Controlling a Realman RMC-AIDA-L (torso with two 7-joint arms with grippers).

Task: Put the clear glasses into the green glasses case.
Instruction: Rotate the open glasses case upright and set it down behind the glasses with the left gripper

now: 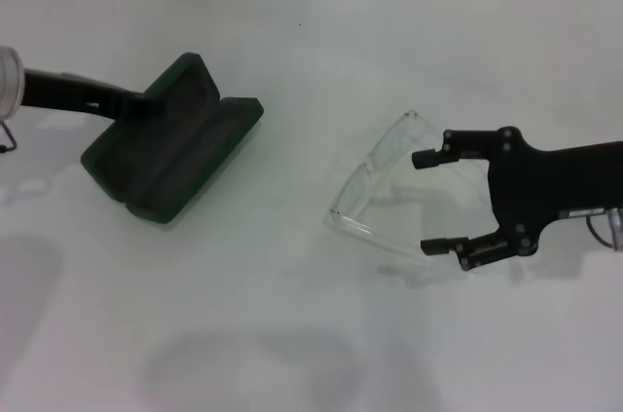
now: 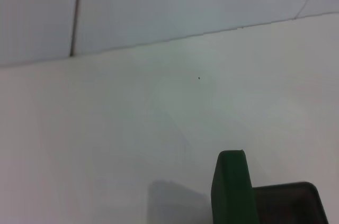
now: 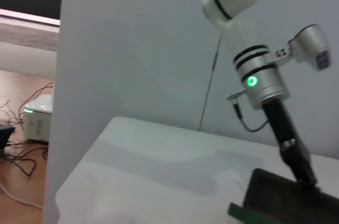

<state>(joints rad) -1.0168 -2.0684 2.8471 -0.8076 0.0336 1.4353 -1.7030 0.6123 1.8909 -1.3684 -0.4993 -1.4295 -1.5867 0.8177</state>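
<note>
White tabletop point(image 1: 321, 52) fills the head view, with a tiled wall along its far edge. On the robot's left lies the green glasses case point(image 1: 170, 139), open, its two dark halves spread side by side and angled across the surface; the lining looks as dark as the shell. The left gripper point(image 1: 136, 105) reaches in from the left edge and meets the far half of the case near its rim, apparently steadying or holding it, though whether its jaws are closed on that rim cannot be told. The right wrist view shows the same arm coming down onto the case's edge point(image 3: 288, 195). On the robot's right, well apart from the case, the right gripper point(image 1: 426, 203) hovers well above the table with its jaws spread wide, one fingertip roughly over each of the long thin arms of the clear glasses point(image 1: 375, 193), which rest on the table with the lens turned toward the case. Nothing is pinched yet. The glasses should be very light, springy and slick, and hard to see; squeezing across both splayed arms would likely fold or flick them. A firmer hold seems to be on the lens edge or where an arm joins the lens.
</note>
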